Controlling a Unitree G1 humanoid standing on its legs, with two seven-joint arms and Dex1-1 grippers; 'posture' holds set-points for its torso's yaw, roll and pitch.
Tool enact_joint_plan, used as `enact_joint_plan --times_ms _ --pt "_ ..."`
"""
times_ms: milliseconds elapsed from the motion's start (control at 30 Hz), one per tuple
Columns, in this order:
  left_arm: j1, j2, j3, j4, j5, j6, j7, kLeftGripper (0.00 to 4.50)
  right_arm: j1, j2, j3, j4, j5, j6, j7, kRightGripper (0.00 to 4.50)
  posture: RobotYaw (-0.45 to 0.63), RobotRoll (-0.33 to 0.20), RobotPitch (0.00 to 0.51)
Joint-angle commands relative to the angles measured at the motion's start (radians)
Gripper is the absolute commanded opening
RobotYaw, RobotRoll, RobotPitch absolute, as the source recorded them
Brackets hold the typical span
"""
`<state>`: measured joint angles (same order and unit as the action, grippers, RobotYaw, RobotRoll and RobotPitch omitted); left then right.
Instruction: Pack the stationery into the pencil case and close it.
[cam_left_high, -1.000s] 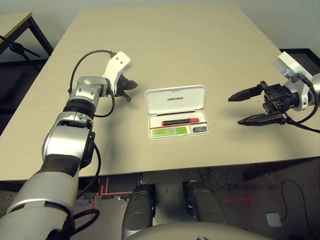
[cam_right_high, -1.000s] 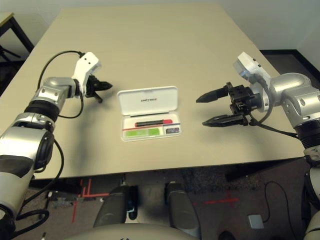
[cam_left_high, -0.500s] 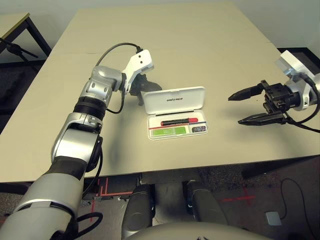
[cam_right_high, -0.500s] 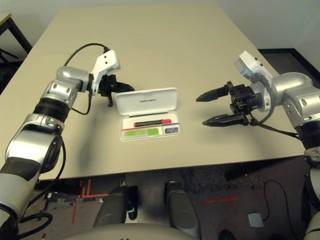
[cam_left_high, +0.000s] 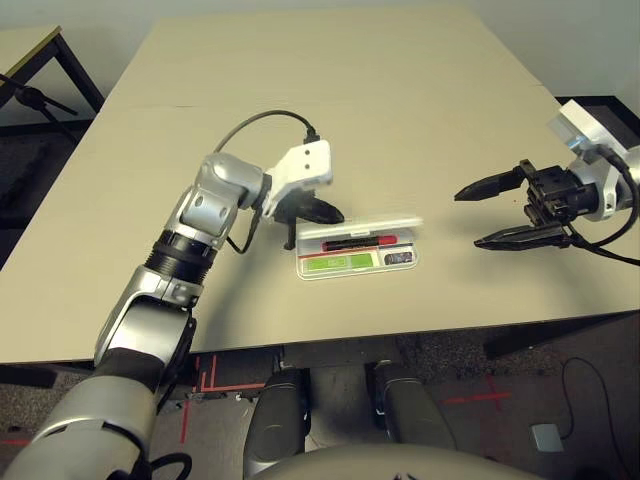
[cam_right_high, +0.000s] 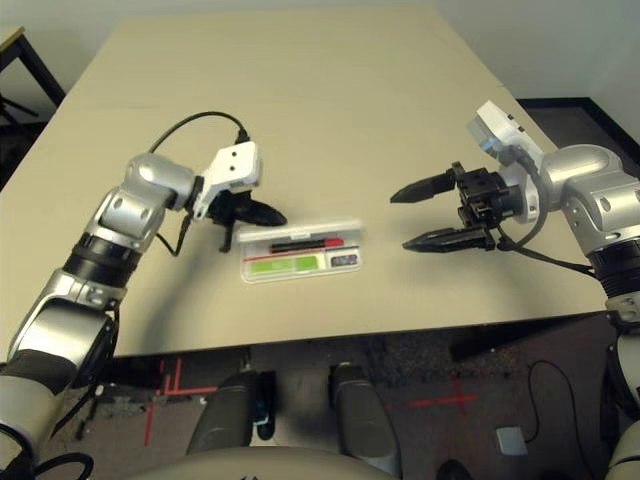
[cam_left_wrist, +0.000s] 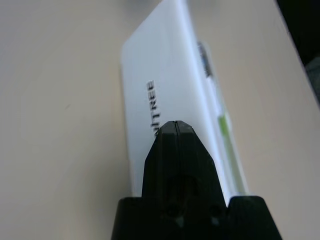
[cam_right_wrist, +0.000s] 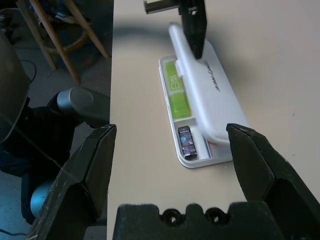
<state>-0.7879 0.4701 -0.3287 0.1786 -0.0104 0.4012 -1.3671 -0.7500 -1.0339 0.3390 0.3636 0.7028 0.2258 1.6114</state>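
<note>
Left end effector at the half-raised lid

The left end effector (cam_left_high: 325, 211) has its fingers together, at the outer face of the pencil case's lid (cam_left_wrist: 160, 85) — the lid stands tilted over its tray (cam_left_high: 305, 267). In the tray, on the robot's side of that end effector, lie the red marker (cam_left_high: 360, 243), the green highlighter (cam_left_high: 338, 263) and, farther along, the small dark block (cam_left_high: 398, 258). Beyond the case, well apart from it, the right end effector (cam_right_high: 408, 220) hangs over the desk (cam_left_high: 450, 300) — fingers wide apart, nothing between them.
</note>
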Motion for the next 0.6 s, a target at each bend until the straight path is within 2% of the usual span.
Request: enact_joint_plan --times_ms 33,300,600 --pt "0.032 0.007 -0.038 -0.047 -0.012 0.013 0.000 0.02 0.006 0.007 -0.013 -0.003 0.007 0.004 0.003 4.50 -0.07 0.000 0.107" --pt "0.088 0.009 -0.080 -0.035 -0.008 0.009 0.023 0.02 0.008 0.023 -0.029 -0.005 0.003 0.006 0.003 4.50 -0.07 0.000 0.108" --pt "0.135 0.057 -0.161 0.108 0.104 -0.126 0.071 0.02 0.006 0.046 -0.052 -0.005 -0.007 0.010 0.003 4.50 -0.07 0.000 0.110"
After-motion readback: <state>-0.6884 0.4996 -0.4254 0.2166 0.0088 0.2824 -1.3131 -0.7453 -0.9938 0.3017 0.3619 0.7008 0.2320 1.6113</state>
